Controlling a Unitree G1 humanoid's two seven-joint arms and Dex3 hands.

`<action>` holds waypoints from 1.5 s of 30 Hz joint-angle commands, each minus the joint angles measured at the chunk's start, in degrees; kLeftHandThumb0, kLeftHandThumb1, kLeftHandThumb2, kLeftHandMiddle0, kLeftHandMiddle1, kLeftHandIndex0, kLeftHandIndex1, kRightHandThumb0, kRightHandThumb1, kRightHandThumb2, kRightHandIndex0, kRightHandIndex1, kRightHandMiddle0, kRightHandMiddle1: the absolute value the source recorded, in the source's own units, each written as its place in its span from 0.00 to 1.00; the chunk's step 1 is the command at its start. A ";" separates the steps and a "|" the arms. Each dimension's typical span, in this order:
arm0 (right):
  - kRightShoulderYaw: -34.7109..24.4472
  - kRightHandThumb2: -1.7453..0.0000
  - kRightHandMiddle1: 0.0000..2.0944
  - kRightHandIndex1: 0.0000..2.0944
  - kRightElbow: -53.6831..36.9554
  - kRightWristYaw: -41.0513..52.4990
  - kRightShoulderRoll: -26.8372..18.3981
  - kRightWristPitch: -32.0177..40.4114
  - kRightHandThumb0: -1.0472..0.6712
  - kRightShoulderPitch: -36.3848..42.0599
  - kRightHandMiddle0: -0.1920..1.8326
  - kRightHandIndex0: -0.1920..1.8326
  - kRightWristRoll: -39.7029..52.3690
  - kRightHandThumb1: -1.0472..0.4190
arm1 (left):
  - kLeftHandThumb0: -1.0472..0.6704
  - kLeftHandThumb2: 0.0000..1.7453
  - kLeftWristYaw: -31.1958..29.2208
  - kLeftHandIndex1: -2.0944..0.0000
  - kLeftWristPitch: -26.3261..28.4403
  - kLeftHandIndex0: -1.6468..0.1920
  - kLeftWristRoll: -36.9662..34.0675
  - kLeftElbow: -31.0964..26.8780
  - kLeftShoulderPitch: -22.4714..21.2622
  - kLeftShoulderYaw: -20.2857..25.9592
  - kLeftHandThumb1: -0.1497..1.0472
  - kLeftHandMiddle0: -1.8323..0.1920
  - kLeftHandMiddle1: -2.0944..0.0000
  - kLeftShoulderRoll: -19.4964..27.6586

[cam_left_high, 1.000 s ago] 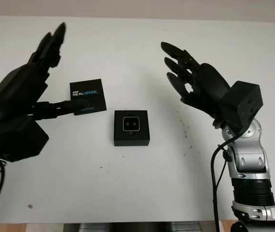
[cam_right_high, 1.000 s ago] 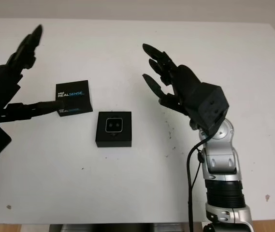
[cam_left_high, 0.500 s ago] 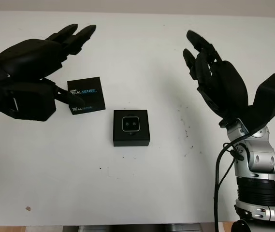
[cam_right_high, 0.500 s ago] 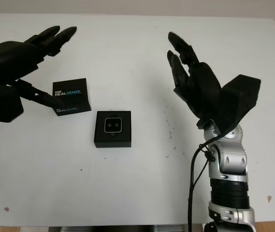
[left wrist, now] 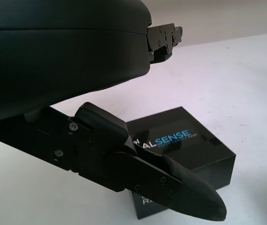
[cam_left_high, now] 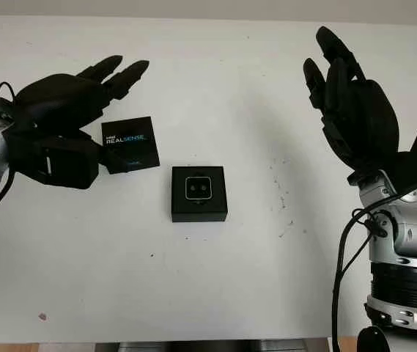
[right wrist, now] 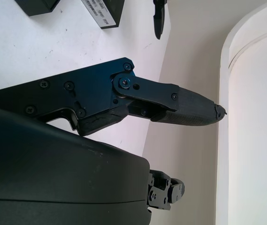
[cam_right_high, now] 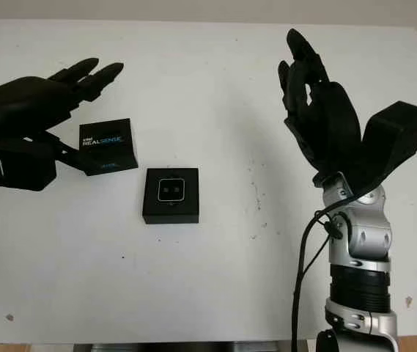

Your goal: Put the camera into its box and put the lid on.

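Note:
A black open box (cam_left_high: 199,193) sits mid-table with the small camera (cam_left_high: 198,189) lying in it, lens side up. Its black lid (cam_left_high: 130,144), printed RealSense, lies flat on the table just to the box's upper left. My left hand (cam_left_high: 117,117) is open beside the lid, fingers reaching over the lid's far edge and thumb (left wrist: 180,190) low at its near left corner; I cannot tell whether the thumb touches it. My right hand (cam_left_high: 340,81) is open, raised palm inward at the right, well away from the box.
The white table (cam_left_high: 215,279) has a few small dark specks right of the box (cam_left_high: 278,183). Its far edge runs along the top, and the near edge lies close below the arms.
My left hand has dropped and turned toward the lid, its thumb now by the lid's corner. My right hand has moved up and to the right. Box and lid have stayed put.

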 commanded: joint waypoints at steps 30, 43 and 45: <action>2.30 0.64 0.14 0.03 -2.52 -1.79 -1.09 -3.55 0.19 2.78 0.03 0.09 -3.04 0.00 | 0.01 0.08 7.86 1.00 9.87 1.00 7.95 3.75 -1.16 -5.22 1.00 0.99 0.98 -8.40; 2.53 0.62 0.24 0.03 -2.63 -0.54 -1.59 -5.11 0.22 4.27 0.00 0.10 -3.22 0.00 | 0.17 0.03 5.56 0.95 17.12 0.90 6.94 3.20 -4.27 -5.41 0.95 0.86 0.94 -9.47; 2.62 0.62 0.24 0.03 -3.05 -0.98 -1.44 -4.89 0.22 4.41 0.00 0.10 -3.42 0.00 | 0.21 0.03 4.14 0.93 17.16 0.84 7.19 2.83 -4.47 -5.73 0.93 0.80 0.94 -8.99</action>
